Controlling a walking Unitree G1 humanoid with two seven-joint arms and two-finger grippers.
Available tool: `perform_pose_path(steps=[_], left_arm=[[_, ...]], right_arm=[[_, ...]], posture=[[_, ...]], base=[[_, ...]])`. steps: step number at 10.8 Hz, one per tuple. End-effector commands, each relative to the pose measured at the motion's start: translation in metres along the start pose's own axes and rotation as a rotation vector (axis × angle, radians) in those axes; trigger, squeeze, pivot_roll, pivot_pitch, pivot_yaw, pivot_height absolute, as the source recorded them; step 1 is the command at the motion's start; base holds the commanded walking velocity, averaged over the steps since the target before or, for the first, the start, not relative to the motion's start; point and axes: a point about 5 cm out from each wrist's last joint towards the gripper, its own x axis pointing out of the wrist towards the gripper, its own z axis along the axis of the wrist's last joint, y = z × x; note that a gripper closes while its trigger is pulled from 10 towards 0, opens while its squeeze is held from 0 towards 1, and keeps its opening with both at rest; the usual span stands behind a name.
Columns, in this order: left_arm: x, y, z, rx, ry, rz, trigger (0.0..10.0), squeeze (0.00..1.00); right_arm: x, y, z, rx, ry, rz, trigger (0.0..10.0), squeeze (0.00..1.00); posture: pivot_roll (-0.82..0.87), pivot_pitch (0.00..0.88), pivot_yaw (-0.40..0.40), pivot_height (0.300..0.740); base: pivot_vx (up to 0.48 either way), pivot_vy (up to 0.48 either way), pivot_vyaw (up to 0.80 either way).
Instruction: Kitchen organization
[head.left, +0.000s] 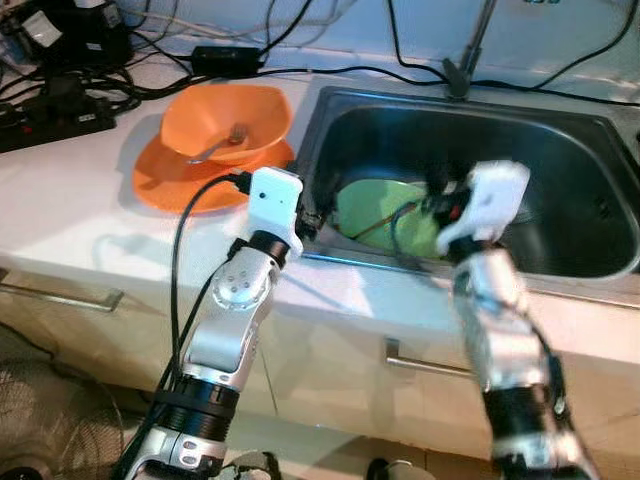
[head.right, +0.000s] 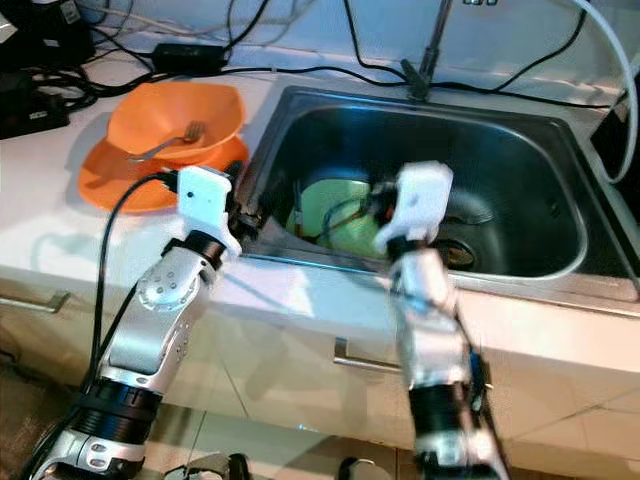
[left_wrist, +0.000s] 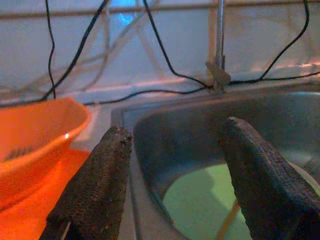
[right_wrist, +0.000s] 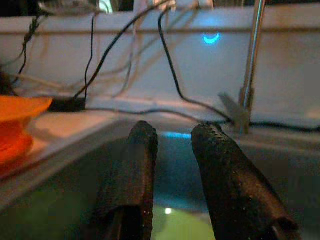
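Both arms reach forward over the front edge of the sink (head.left: 590, 262). I judge that the aim is the green plate (head.left: 385, 215) lying on the sink bottom, with a thin stick, perhaps a chopstick (head.left: 372, 228), across it.

The left pincer (left_wrist: 175, 175) hangs at the left rim of the basin, near where the surface meets the steel. Its two fingers (left_wrist: 95, 185) are spread wide with nothing between them, which suits a reach for the plate's edge. The right pincer (right_wrist: 172, 165) is lower, over the basin above the plate. Its fingers stand close with a narrow gap and hold nothing. Whether they touch the plate I cannot tell, because the arm hides this place in the head views.

To the left of the sink, on the white surface (head.left: 70, 200), an orange bowl (head.left: 228, 118) sits on an orange plate (head.left: 165, 180), and a metal fork (head.left: 215, 146) rests inside the bowl. Stacked so, they seem to be waiting dishes.

Behind them, black cables (head.left: 130, 75) and a power strip (head.left: 55, 115) lie along the wall. The tap (head.left: 470, 50) rises at the back of the sink. Below the surface are pale drawers with metal handles (head.left: 60, 295).
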Motion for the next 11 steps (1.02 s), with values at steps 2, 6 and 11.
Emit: perform_pose_path(steps=[2, 6, 11], left_arm=[[0.003, 0.012, 0.031, 0.121, -0.161, 0.078, 10.0, 0.00], [-0.002, 0.052, 0.052, 0.255, -0.244, 0.255, 10.0, 0.00], [-0.026, 0.093, 0.026, 0.198, -0.148, 0.386, 10.0, 1.00]], right_arm=[[-0.002, 0.004, 0.001, 0.023, 0.014, -0.022, 10.0, 0.00], [-0.003, 0.008, -0.003, 0.039, 0.032, -0.028, 10.0, 0.00], [-0.002, 0.010, -0.008, 0.038, 0.058, -0.026, 10.0, 0.00]], posture=[[0.04, 0.098, -0.003, 0.740], [0.05, 0.098, -0.003, 0.740], [0.06, 0.088, -0.006, 0.740]], base=[[0.000, 0.000, 0.00], [0.000, 0.000, 0.00], [0.000, 0.000, 0.00]])
